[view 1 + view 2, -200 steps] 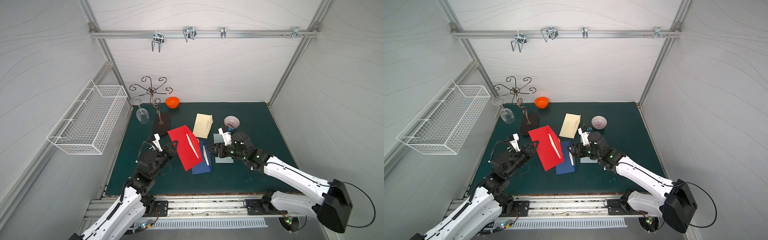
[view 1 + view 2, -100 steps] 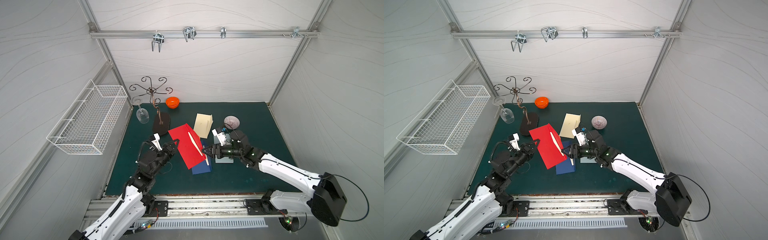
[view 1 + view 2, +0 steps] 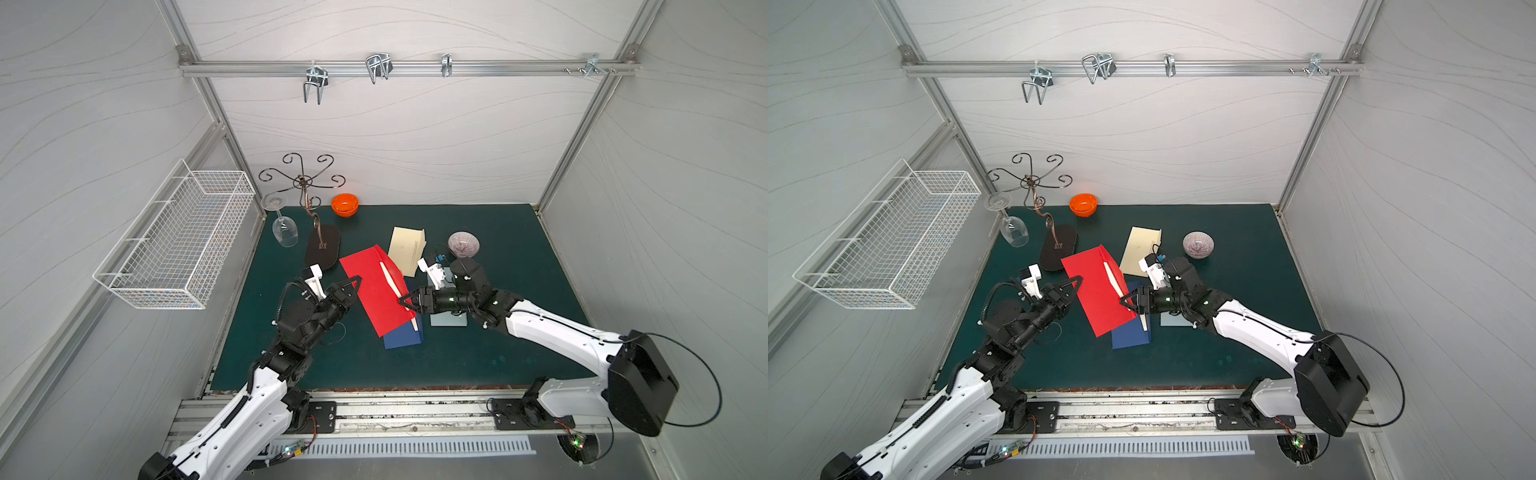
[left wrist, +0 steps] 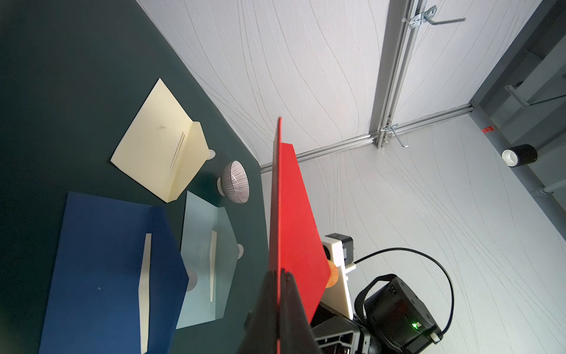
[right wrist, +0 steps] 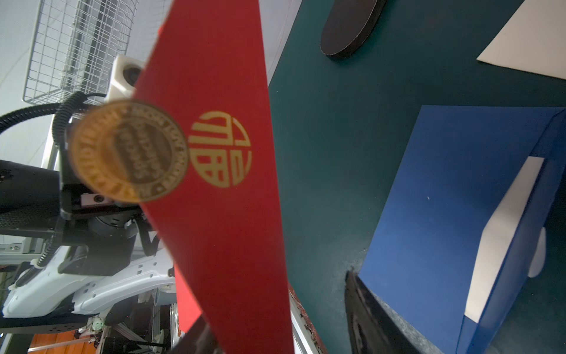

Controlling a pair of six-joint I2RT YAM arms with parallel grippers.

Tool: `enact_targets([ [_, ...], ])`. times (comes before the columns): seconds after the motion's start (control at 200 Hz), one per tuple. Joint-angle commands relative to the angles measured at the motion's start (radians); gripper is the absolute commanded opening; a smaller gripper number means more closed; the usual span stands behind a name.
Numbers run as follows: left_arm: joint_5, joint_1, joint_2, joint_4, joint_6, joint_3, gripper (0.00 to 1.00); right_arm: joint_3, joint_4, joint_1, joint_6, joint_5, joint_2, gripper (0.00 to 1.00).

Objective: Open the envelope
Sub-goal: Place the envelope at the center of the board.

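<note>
The red envelope (image 3: 378, 291) (image 3: 1100, 291) hangs tilted above the green mat, a pale strip on the face turned up. My left gripper (image 3: 356, 281) (image 3: 1079, 282) (image 4: 280, 271) is shut on its left edge. In the right wrist view the envelope (image 5: 220, 214) shows a gold emblem, and a round gold seal (image 5: 128, 151) sticks out past its edge. My right gripper (image 3: 405, 302) (image 3: 1126, 304) (image 5: 275, 300) is open at the envelope's right edge, its jaws on either side of the paper. One finger lies close against the red sheet, the other stands well off.
Under and beside the red one lie a blue envelope (image 3: 401, 334), a pale blue one (image 3: 449, 320) and a cream one (image 3: 407, 249). A striped bowl (image 3: 463, 244), an orange bowl (image 3: 345, 204), a glass stand (image 3: 322, 253) with a wine glass (image 3: 284, 235), and a wire basket (image 3: 178, 237) stand around.
My right gripper has moved left from over the pale blue envelope to the red envelope's right edge, and its jaws have narrowed. The left gripper keeps its hold.
</note>
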Motion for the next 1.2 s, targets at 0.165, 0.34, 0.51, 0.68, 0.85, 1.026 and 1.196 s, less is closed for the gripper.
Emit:
enact_targets([
  [0.165,0.014,0.004,0.001,0.085,-0.012,0.021,0.0,-0.013,0.104,-0.058,0.075,-0.101,0.014,0.35],
  [0.34,0.017,0.005,0.008,0.085,-0.012,0.025,0.0,-0.015,0.119,-0.066,0.082,-0.126,0.019,0.27],
  [0.51,0.026,0.005,0.011,0.073,-0.012,0.031,0.0,-0.015,0.108,-0.068,0.078,-0.122,0.023,0.22],
  [0.68,0.028,0.005,0.011,0.073,-0.013,0.035,0.0,-0.012,0.1,-0.072,0.073,-0.122,0.025,0.16],
  [0.85,0.043,0.005,0.014,0.045,0.003,0.054,0.0,-0.01,0.061,-0.08,0.051,-0.101,0.016,0.09],
  [1.026,0.048,0.005,0.02,-0.048,0.027,0.077,0.0,-0.009,0.064,-0.088,0.039,-0.116,0.012,0.05],
  [1.196,0.029,0.005,0.025,-0.09,0.036,0.078,0.02,-0.002,0.059,-0.089,0.027,-0.124,0.011,0.01],
])
